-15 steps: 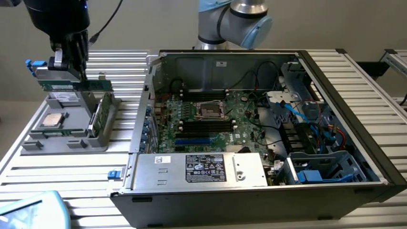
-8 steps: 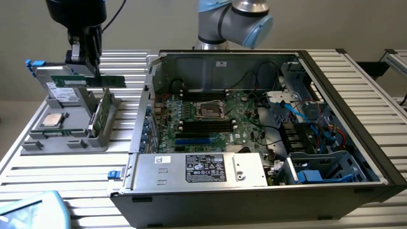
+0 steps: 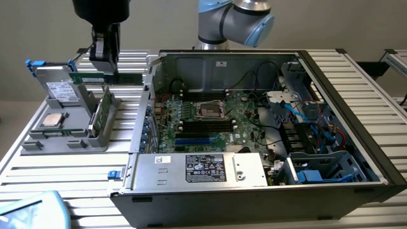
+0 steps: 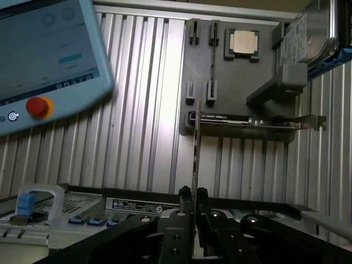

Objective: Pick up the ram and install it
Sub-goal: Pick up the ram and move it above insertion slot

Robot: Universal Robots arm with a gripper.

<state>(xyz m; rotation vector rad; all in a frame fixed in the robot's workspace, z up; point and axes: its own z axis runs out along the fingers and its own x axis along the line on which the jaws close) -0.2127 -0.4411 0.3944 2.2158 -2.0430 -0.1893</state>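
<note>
Ram: pinched in gripper, above rack. Pickup done. Install outstanding: ram apart from slots in case beside rack.

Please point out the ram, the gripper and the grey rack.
ram (image 3: pixel 127 78), exterior view, its free green end.
gripper (image 3: pixel 104 71), exterior view, midway between its fingertips.
grey rack (image 3: pixel 38 142), exterior view, on its bare base.

Open computer case beside grey rack — CPU, hard drive on it.
</note>
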